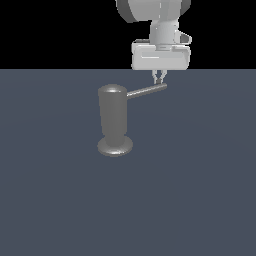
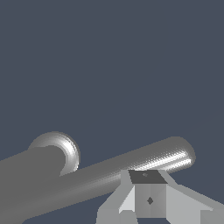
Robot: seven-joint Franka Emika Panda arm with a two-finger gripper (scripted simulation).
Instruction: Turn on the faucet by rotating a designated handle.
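Pincer [image 1: 160, 77] hangs just above handle [image 1: 148, 90] tip, faucet [image 1: 114, 120] beside.

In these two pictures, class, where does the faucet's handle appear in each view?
Exterior view: the handle juts from the faucet top toward that view's right, its tip under the tool.
Wrist view: the handle runs diagonally across the lower frame.
Shared landmark: the handle's rounded tip beside the tool.

White blocky gripper [image 1: 160, 76]: wide rectangular palm housing, two short thin grey fingers [image 1: 156, 76]. Above, pale grey cylindrical wrist [image 1: 162, 34]; rounded white arm link [image 1: 142, 9], dark grey bands at edges.
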